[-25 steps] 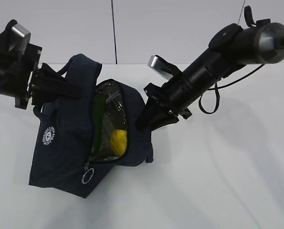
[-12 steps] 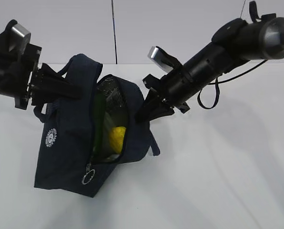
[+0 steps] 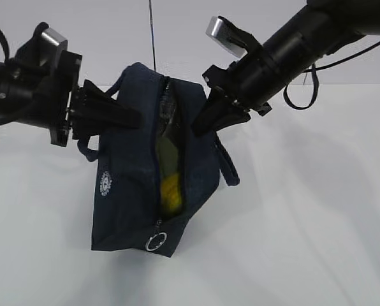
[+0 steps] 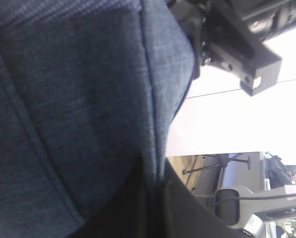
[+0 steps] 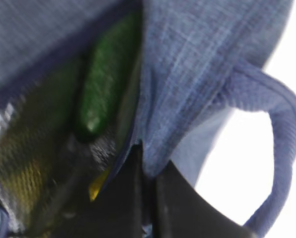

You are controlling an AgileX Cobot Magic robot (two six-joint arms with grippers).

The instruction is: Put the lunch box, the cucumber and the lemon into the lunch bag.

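Grippers, left (image 3: 134, 118) and right (image 3: 199, 124), are clamping opposite rims of the lunch bag (image 3: 129, 191), suspending it between the fingers with cucumber (image 5: 103, 79) and lemon (image 3: 171, 191) contained

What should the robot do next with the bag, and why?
Probably lower the lunch bag until it rests flat on the table. Both end effectors, left and right, are pinching its top edges, so it hangs tilted. The lemon and the cucumber already show through the open zipper, so the ring pull likely comes next.
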